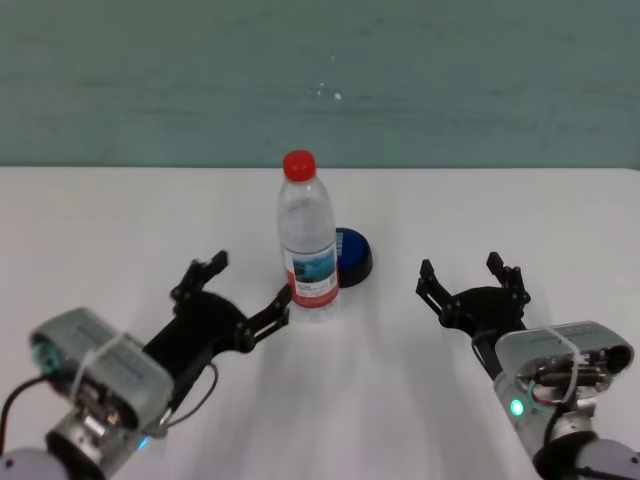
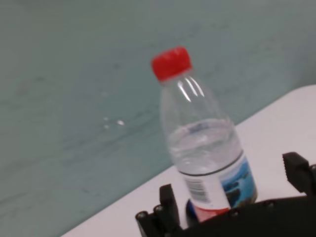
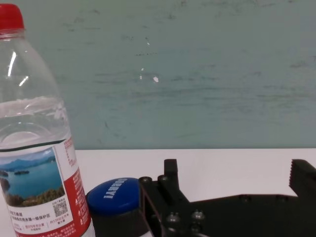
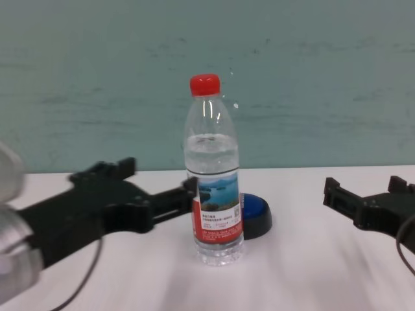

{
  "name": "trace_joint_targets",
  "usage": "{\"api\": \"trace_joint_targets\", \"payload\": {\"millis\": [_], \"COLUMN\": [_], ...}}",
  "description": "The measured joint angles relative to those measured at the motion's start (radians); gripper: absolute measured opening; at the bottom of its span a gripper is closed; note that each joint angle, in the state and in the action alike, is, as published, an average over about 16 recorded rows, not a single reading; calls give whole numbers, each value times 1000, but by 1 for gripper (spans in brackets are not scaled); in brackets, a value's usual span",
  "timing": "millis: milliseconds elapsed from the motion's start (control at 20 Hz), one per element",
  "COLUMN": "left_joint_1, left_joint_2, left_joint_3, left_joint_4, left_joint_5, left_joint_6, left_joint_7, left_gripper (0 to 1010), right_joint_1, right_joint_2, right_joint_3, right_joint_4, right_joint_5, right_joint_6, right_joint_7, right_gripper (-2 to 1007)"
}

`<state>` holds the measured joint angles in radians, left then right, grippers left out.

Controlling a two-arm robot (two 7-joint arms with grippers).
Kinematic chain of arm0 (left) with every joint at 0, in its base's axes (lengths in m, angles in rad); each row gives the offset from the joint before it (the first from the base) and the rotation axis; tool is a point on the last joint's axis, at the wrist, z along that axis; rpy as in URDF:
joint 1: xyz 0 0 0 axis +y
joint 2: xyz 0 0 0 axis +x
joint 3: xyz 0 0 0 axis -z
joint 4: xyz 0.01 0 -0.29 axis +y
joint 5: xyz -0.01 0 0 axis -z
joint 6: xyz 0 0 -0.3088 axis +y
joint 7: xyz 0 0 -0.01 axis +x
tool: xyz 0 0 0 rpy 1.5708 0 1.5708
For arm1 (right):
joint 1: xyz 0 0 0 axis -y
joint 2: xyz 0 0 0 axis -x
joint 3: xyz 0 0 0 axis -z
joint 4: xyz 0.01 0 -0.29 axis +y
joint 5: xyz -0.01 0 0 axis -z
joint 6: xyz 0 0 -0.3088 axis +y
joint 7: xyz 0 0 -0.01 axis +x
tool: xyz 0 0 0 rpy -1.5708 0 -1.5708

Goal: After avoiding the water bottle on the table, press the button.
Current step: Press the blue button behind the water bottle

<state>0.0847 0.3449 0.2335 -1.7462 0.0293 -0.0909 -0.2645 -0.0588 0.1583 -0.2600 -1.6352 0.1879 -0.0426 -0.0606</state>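
I read the task as barely begun. The bottle (image 1: 306,240) stands upright near the middle of the table (image 1: 100,220), and the button (image 1: 353,252) sits just behind it and to its right, partly hidden by it in the head and chest views. Nothing is touching the button, so by my judgement the press is all still ahead, as is the path around the bottle.

My left gripper (image 1: 246,282) is well above the table on the bottle's left, its fingers spread wide and holding nothing. 1 fingertip (image 1: 281,297) reaches right up to the bottle's label; I cannot tell whether it touches. In the left wrist view the bottle stands between the 2 fingers.

My right gripper (image 1: 472,274) sits well to the right of the button, fingers also released and empty. From its wrist view the button lies ahead with no obstacle between them, the bottle off to 1 side, so that arm looks to me the better placed for the press.

Count: 1 bottle, 1 button, 1 table, 2 grippers.
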Motion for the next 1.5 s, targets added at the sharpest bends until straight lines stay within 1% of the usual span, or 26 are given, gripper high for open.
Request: {"api": "trace_joint_targets", "payload": {"millis": [200,350,500,700,900,1150,1350,1500], "left_joint_1": [68,116,153,178,183,170,149,125], "left_joint_2": [27,50,73,99,120,138,145,148], "left_joint_3": [-45,-85,-125,-173,-212,-248,-268,-275], "left_joint_4": [-69,-111,-138,-148,-140,-115,-82,-48], "left_joint_5": [-9,-19,-32,-54,-81,-121,-153,-174], "left_joint_6": [-2,-11,-28,-55,-83,-119,-146,-163], "left_joint_7": [6,6,-3,-22,-46,-74,-93,-109], "left_gripper": [1000,1000,1000,1000,1000,1000,1000,1000], "right_joint_1": [0,0,0,0,0,0,0,0], "right_joint_2": [0,0,0,0,0,0,0,0], "right_joint_3": [0,0,0,0,0,0,0,0], "right_joint_4": [0,0,0,0,0,0,0,0], "right_joint_5": [0,0,0,0,0,0,0,0], "right_joint_6": [0,0,0,0,0,0,0,0], "right_joint_7": [0,0,0,0,0,0,0,0], "right_gripper": [1003,1003,1003,1003,1003,1003,1003,1003]}}
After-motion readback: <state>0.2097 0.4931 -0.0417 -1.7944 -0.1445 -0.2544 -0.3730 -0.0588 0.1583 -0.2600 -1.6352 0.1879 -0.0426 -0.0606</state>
